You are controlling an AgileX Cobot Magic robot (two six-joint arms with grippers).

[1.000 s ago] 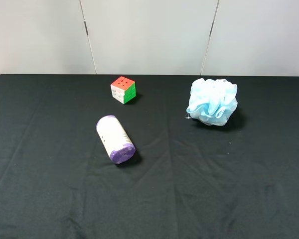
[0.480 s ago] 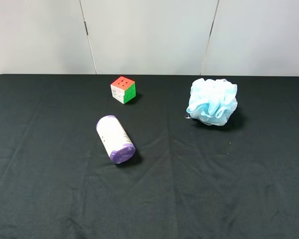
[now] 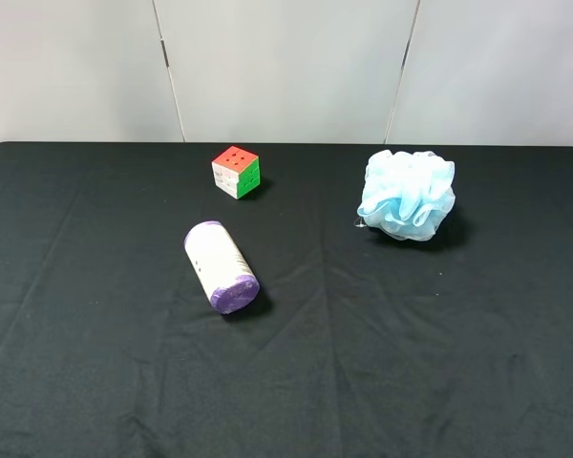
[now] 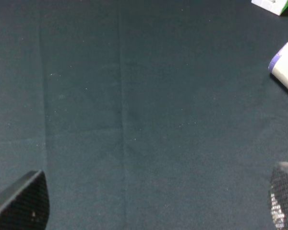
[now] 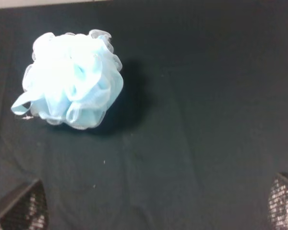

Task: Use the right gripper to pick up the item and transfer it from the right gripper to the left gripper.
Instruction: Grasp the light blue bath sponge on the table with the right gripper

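The light blue bath pouf (image 3: 408, 196) sits on the far right part of the worktop (image 3: 411, 363), ahead of the right gripper (image 5: 156, 191) but off the line between its wide-open, empty fingers (image 5: 19, 208), well apart from the left gripper (image 4: 153, 191), which is open too.

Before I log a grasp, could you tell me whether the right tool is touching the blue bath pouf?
Apart. The right wrist view shows black cloth between the bath pouf and the right tool.
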